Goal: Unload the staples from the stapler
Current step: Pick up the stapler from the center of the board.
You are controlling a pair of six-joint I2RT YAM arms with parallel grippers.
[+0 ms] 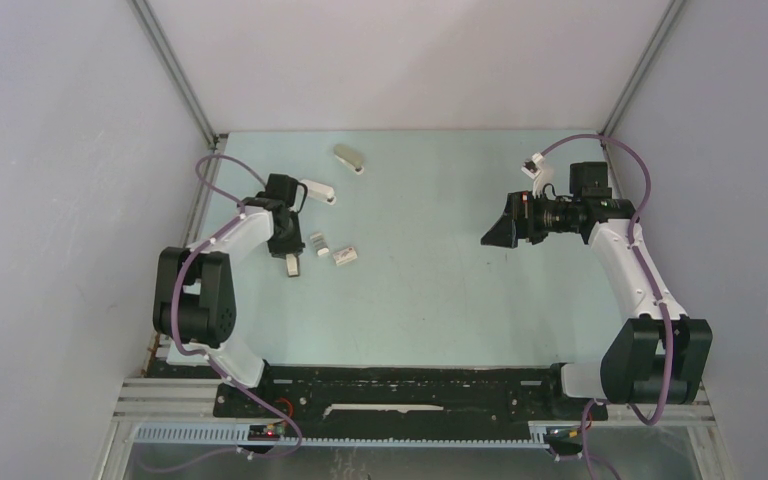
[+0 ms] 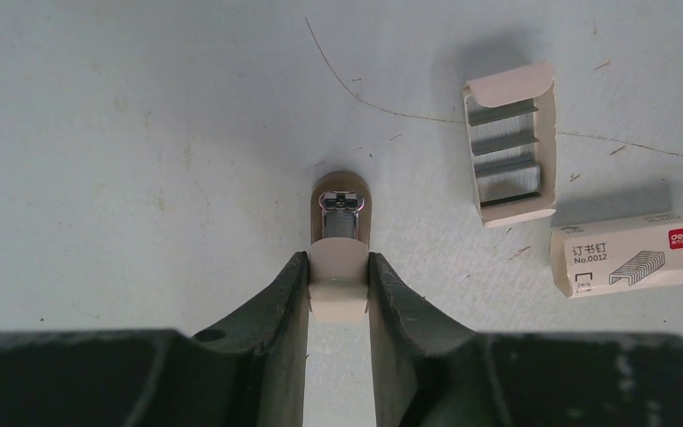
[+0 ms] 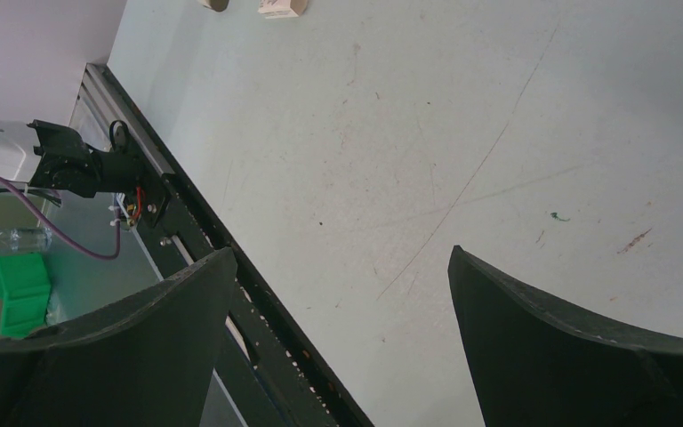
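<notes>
The left gripper (image 2: 338, 260) pinches the stapler (image 2: 340, 213), seemingly touching both its sides. Well right of the stapler, the right gripper (image 3: 340, 256) gapes wide, empty.

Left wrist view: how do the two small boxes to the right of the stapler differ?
The open box shows silvery staples inside; the printed box shows no contents. The open box is plain and lies lengthwise up the view; the printed box carries text and a red logo and lies across it. Both are off-white cardboard on the table.
</notes>
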